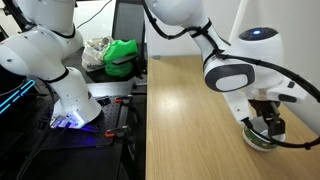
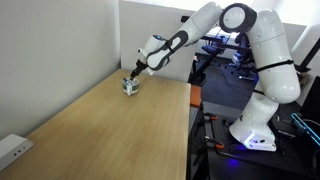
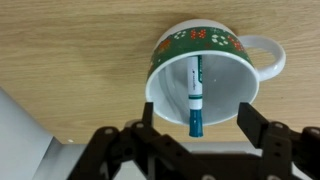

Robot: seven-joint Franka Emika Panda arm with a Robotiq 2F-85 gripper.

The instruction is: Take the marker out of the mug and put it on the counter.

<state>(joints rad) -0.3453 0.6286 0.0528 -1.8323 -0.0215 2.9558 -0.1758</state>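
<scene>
In the wrist view the mug is white inside with a green flowered band outside, and its handle points right. It stands on the light wood counter. The teal-and-white marker stands in the mug, its teal end sticking up over the rim towards the camera. My gripper is open, with one finger on each side of the marker's upper end, not touching it. In both exterior views the gripper hangs just above the mug, near the counter's edge.
A dark bench with green cloth stands beside the counter. A white device lies at a counter corner. My arm's base stands off the counter's side.
</scene>
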